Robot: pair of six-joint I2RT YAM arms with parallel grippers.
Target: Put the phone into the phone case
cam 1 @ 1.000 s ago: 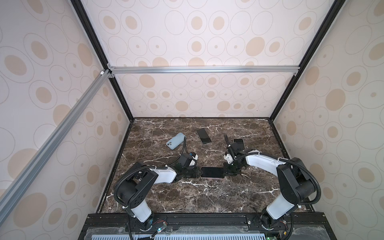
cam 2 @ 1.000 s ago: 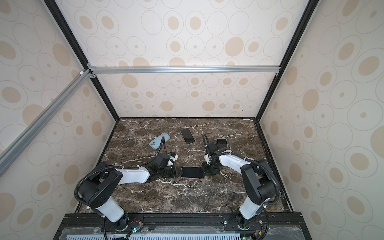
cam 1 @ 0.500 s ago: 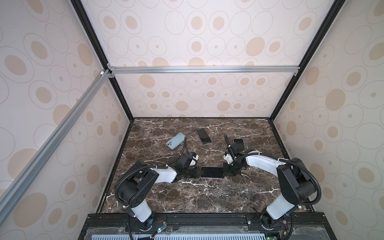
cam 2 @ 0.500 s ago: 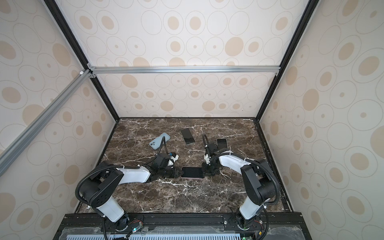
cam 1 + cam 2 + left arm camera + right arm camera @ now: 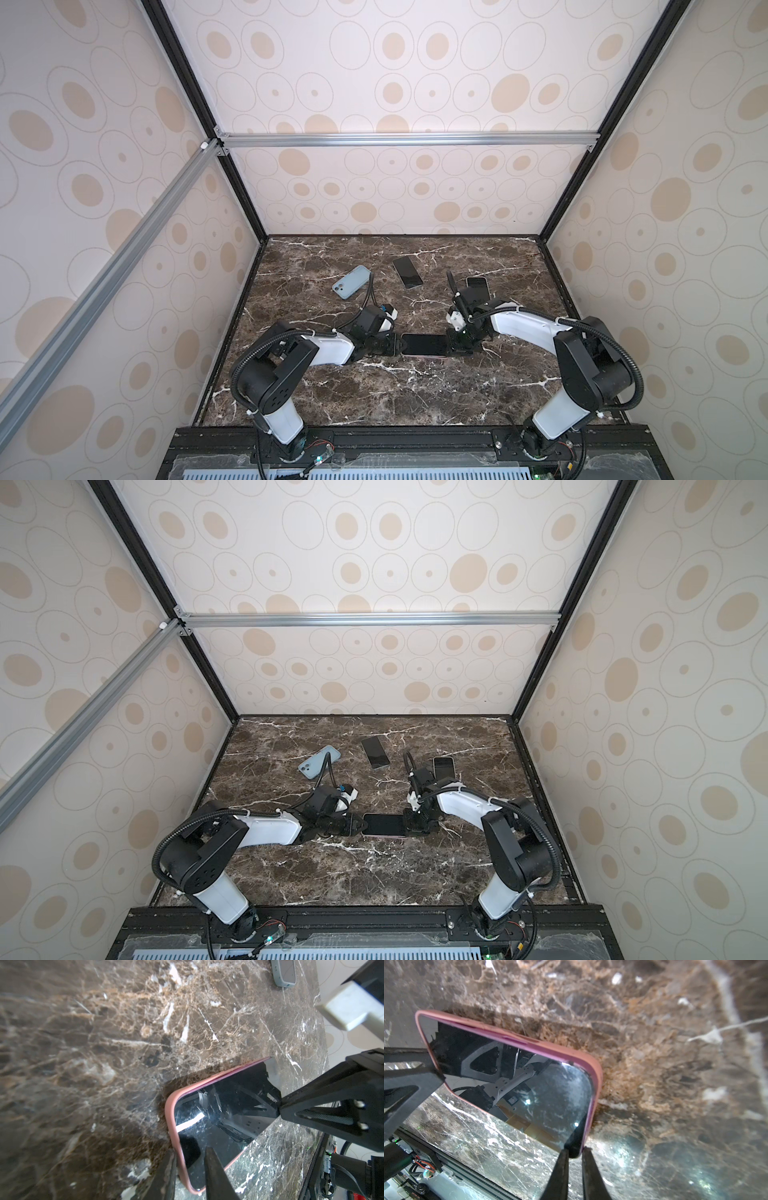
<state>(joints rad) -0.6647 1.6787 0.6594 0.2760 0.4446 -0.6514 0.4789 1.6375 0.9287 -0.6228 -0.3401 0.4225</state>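
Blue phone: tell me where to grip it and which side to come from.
Grip the blue phone across its two long edges near mid-length, coming straight down with the wrist turned to match its slant. It lies flat, back up, on the table, so only its thin sides offer purchase, and its narrow width probably suits the jaws best. Keep clear of its camera.

Phone (image 5: 424,344) in case (image 5: 170,1113) at table (image 5: 374,395) middle; three phones (image 5: 351,282) (image 5: 407,272) (image 5: 477,282) behind.
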